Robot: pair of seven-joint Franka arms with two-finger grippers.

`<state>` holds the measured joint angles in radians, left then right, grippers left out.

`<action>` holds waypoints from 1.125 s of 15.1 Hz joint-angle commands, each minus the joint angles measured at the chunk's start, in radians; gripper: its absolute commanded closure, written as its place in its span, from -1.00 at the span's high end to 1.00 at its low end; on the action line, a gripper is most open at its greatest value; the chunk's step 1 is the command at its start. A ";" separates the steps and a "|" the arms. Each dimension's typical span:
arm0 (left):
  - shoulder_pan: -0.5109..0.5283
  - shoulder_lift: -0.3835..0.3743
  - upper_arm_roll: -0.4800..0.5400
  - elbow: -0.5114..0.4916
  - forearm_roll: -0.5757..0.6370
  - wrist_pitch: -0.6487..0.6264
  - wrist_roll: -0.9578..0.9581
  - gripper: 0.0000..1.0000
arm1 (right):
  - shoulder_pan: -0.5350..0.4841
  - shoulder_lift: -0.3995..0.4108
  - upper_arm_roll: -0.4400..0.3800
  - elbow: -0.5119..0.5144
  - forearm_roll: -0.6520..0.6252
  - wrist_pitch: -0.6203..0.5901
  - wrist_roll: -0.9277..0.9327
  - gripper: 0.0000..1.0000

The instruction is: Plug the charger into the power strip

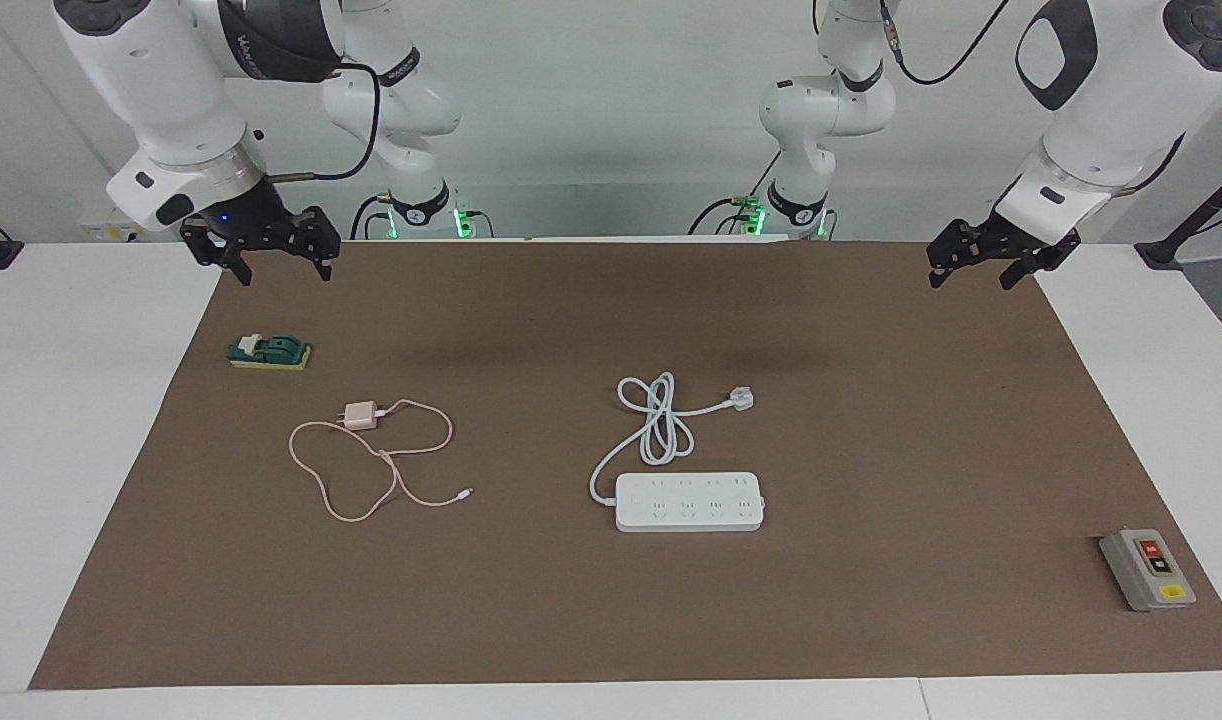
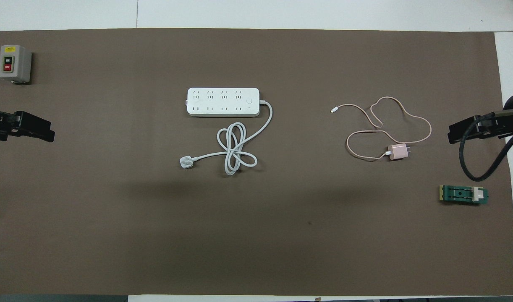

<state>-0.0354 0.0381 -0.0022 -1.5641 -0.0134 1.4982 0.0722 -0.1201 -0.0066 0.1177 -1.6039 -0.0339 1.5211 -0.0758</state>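
Both grippers, left gripper (image 1: 974, 270) and right gripper (image 1: 267, 262), hang spread apart, holding nothing.

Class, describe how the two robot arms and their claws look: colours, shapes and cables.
Both arms are glossy white with rounded joints and dark grey caps. Each ends in a black two-finger claw: right claw, left claw. Black cables loop along both arms.

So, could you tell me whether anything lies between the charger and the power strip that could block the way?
Nothing visible does. The charger and the power strip lie apart on bare brown mat. The charger's own pink cable loops toward the strip. The right gripper is up in the air, open, as is the left gripper.
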 commanded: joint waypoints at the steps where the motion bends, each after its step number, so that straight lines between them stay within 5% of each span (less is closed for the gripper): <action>1: -0.011 -0.015 0.010 -0.016 -0.008 0.008 -0.012 1.00 | -0.021 -0.021 0.007 -0.005 0.020 -0.009 0.010 1.00; 9: -0.008 -0.018 0.010 -0.024 -0.008 0.004 -0.008 1.00 | -0.156 -0.024 0.000 -0.192 0.213 0.008 0.324 1.00; 17: -0.005 -0.018 0.010 -0.024 -0.008 0.004 -0.008 1.00 | -0.346 0.172 -0.003 -0.294 0.405 0.036 0.447 0.98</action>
<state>-0.0353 0.0381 -0.0012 -1.5665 -0.0134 1.4970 0.0722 -0.4462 0.1383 0.1049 -1.8770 0.3164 1.5381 0.3094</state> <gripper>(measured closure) 0.000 0.009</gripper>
